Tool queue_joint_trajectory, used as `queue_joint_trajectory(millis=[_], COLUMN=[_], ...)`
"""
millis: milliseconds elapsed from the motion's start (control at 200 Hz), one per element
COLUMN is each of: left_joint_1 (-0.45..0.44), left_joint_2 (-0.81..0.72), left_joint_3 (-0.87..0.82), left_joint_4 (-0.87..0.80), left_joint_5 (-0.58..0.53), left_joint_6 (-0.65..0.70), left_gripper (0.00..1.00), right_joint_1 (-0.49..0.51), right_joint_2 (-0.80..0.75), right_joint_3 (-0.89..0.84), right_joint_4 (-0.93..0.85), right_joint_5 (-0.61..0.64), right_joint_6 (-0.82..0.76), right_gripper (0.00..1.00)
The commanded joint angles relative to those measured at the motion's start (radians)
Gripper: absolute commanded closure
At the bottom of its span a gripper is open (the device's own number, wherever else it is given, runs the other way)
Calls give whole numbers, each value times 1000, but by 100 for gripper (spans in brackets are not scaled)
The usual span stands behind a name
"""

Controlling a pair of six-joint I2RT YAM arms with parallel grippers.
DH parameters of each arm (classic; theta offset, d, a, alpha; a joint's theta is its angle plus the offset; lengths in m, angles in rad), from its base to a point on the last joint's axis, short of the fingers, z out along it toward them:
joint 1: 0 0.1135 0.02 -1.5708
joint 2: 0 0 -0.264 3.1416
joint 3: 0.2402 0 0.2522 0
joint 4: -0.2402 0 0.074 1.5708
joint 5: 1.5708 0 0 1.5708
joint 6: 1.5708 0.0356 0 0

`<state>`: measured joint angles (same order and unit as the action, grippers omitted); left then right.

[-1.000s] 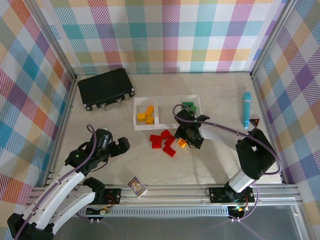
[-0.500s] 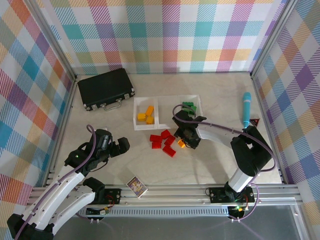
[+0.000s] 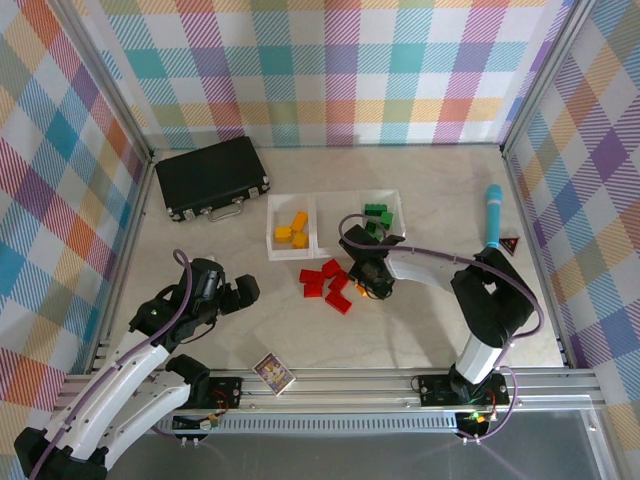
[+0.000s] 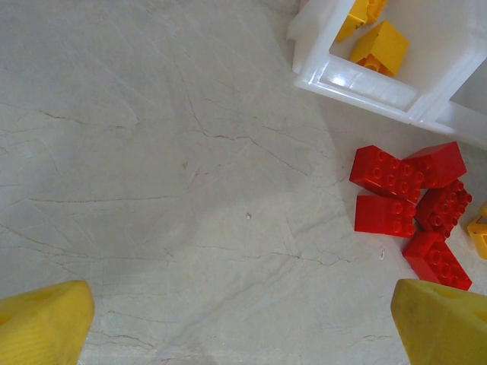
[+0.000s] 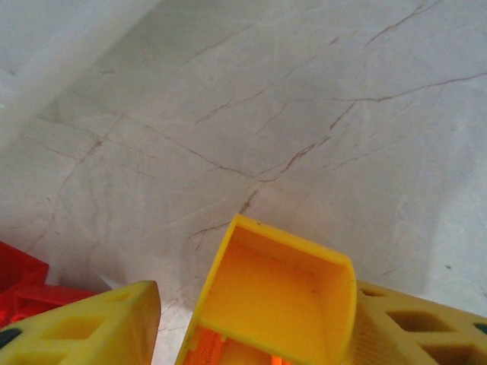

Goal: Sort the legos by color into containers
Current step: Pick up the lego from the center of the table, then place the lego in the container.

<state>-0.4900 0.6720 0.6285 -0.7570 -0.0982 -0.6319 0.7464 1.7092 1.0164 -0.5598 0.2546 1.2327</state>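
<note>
Three joined containers [image 3: 272, 228] stand at mid-table: the left one holds yellow legos [image 3: 292, 230], the right one green legos [image 3: 377, 215]. Several red legos [image 3: 325, 280] lie in a cluster in front of them, seen also as red legos [image 4: 411, 209] beside the container rim [image 4: 365, 84]. My right gripper [image 3: 365, 285] is down at a yellow lego [image 3: 362, 289]. That yellow lego [image 5: 281, 304] is tipped, hollow side up, between the jaws of the right gripper [image 5: 255, 319]. It touches the right finger, with a slim gap at the left one. My left gripper [image 3: 240, 292] hovers open and empty left of the reds.
A black hard case [image 3: 212, 178] lies at the back left. A blue pen-like tool [image 3: 493, 220] lies by the right wall. A small picture card [image 3: 272, 372] sits near the front rail. Plaid walls close in three sides.
My right gripper has shifted slightly left toward the red legos. Its jaws have narrowed around the yellow lego. The left arm has not moved.
</note>
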Motion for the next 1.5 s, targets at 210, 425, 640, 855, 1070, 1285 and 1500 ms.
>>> queue_joint_trajectory(millis=[210, 425, 640, 855, 1070, 1285, 1500], left_joint_1=[-7, -7, -7, -7, -9, -10, -25], left_joint_2=[-14, -30, -82, -118, -121, -118, -84], left_joint_3=[-8, -1, -11, -6, -36, -85, -82], left_joint_4=[-5, -19, -31, -54, -39, -11, -5], left_joint_5=[-1, -14, -26, -36, 21, 78, 104], left_joint_6=[15, 3, -78, -106, -155, -193, -171], left_gripper=[0, 0, 0, 0, 0, 0, 0], right_joint_1=[13, 21, 21, 22, 30, 31, 31], right_joint_2=[-13, -91, 14, 243, 419, 536, 588], right_joint_3=[26, 103, 391, 696, 861, 981, 1109], right_joint_4=[-5, 77, 75, 24, 31, -24, -134], right_joint_5=[58, 55, -74, -198, -290, -261, -194], right_joint_6=[-61, -347, -713, -867, -943, -982, -1011], right_gripper=[73, 82, 83, 83, 82, 67, 28])
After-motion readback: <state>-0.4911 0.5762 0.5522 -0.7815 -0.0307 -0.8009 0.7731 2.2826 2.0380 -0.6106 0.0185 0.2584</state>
